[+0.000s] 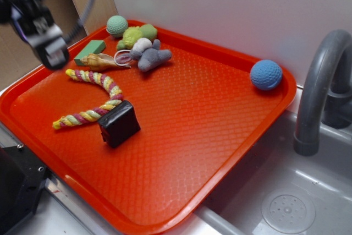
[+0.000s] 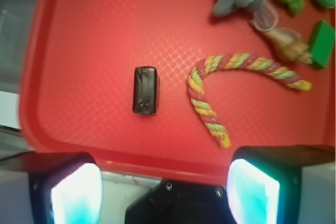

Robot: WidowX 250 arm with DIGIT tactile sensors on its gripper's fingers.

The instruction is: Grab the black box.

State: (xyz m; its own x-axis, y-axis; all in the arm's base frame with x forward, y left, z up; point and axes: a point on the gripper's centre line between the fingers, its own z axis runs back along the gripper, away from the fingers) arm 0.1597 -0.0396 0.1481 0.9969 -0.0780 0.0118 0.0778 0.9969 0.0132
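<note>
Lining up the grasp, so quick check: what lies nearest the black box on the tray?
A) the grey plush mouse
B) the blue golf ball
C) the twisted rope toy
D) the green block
C: the rope toy ends right beside the black box; the other items lie well away.
</note>
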